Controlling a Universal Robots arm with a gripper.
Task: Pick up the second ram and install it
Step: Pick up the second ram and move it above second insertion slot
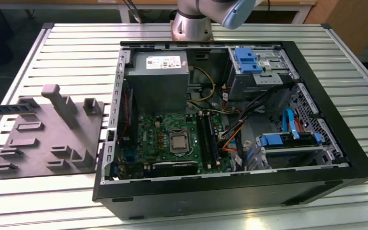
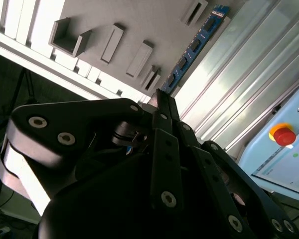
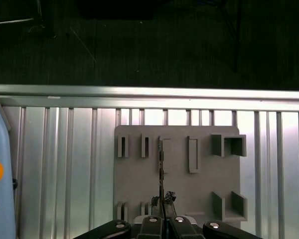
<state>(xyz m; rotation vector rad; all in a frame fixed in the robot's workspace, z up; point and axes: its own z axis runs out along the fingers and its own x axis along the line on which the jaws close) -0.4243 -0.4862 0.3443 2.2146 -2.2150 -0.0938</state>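
Your pincer (image 3: 162,201) is narrow, tips nearly together, holding the memory stick. The memory stick (image 1: 11,108) is held up above the grey tray (image 1: 40,143), at nine o'clock from the computer case (image 1: 235,199). Come down off-line and you could knock it. The power-supply label (image 1: 161,61) is too small to read.

— What is your arm looking like today?
— I'm wearing a silver-grey joint (image 1: 189,26), and a pale blue cap (image 1: 236,11) is rounding it off.
— And the gripper?
— My gripper (image 2: 159,97) is showing matt black throughout in the second wrist view: flat bar links (image 2: 165,164), rounded housings. Bright silver screw heads (image 2: 38,121) are dotting every link.
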